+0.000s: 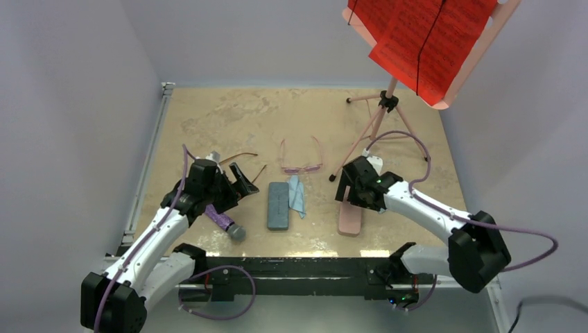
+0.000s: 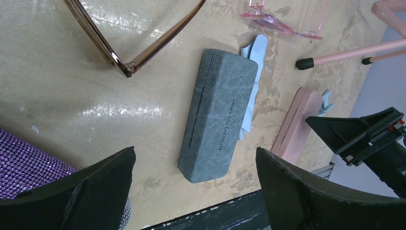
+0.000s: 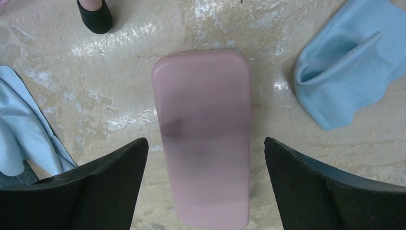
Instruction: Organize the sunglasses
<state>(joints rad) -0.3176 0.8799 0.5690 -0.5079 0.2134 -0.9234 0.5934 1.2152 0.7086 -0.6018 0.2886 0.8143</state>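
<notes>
Over pink case [image 3: 201,96] | right end effector [image 3: 206,143] pointing down, jaws wide

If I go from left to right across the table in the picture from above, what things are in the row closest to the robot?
Sparkly purple microphone → blue-grey case → light blue cloth → pink case. I left out both pairs of sunglasses and the music stand, which lie farther back and overlap these.
</notes>
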